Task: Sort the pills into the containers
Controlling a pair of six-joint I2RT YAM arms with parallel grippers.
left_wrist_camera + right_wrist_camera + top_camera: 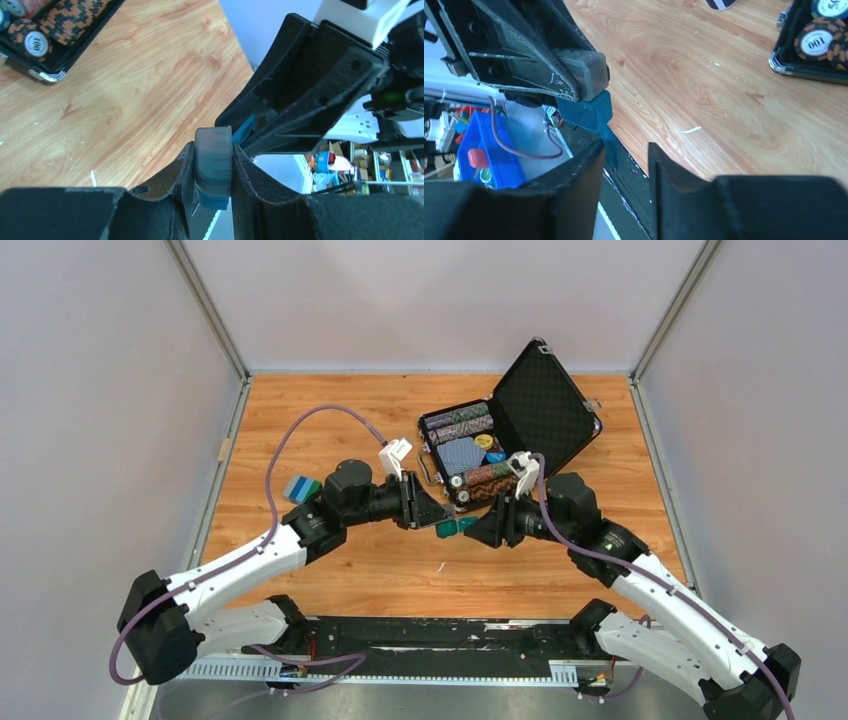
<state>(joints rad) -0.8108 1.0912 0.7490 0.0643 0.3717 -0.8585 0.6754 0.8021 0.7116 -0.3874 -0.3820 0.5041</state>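
Observation:
A tiny container with a grey body (pixel 213 160) and a teal hinged lid (pixel 244 129) is held above the table between the two arms. My left gripper (pixel 213 149) is shut on its grey body. In the top view the container (pixel 458 527) shows as a teal spot between my left gripper (pixel 438 518) and right gripper (pixel 478 530). In the right wrist view the teal lid (pixel 591 114) hangs open below the grey body (pixel 585 75). My right gripper (pixel 626 156) is open, and the lid's thin edge sits just inside its left finger (pixel 579 175). No pills are visible.
An open black chip case (pixel 545 400) with chips stands at the back right, its near corner (pixel 804 75) close by. A small blue-green stack of boxes (pixel 300 487) lies at the left by my left arm. A white fleck (pixel 692 129) lies on the wooden table.

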